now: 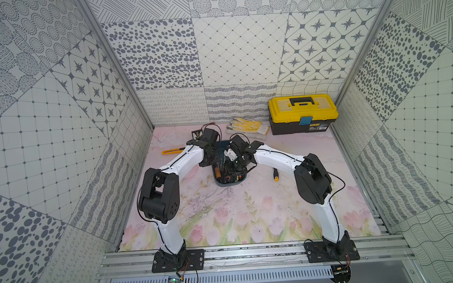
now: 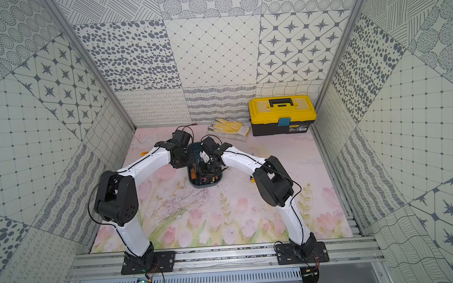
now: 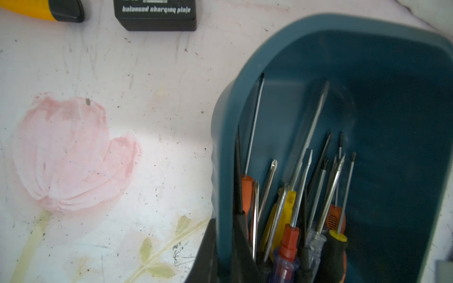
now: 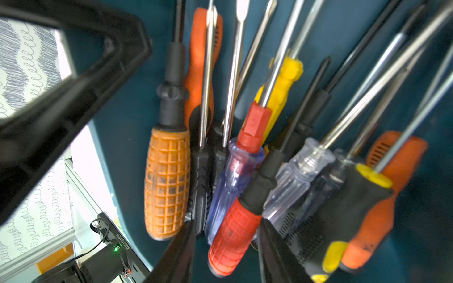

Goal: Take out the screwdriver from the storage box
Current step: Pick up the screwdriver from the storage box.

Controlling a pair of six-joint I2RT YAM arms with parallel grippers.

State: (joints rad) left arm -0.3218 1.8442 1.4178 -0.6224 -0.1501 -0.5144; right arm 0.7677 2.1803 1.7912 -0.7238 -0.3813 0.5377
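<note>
My left gripper (image 3: 224, 220) was clamped tight on the wall of the storage box (image 3: 245, 80). Inside the box, the red-handled screwdriver (image 4: 235, 240) lay among other screwdrivers (image 4: 169, 183). My right gripper (image 4: 226, 221) straddled its handle, jaws parted, not squeezing it.

Tight in here! The right pincer (image 4: 228, 254), jaws apart, straddles the red-handled screwdriver (image 4: 235, 235), and handles crowd both flanks: the orange grid-handled screwdriver (image 4: 168, 183) sits just outside one finger, the black-and-yellow handle (image 4: 343, 215) close by the other. Ahead of the tips, steel shafts fan out and cross, leaving only narrow slits. Past them the storage box (image 3: 392, 110) floor lies bare. The left pincer (image 3: 225, 227) clamps the box wall close on the orange side, walling that way off.
</note>
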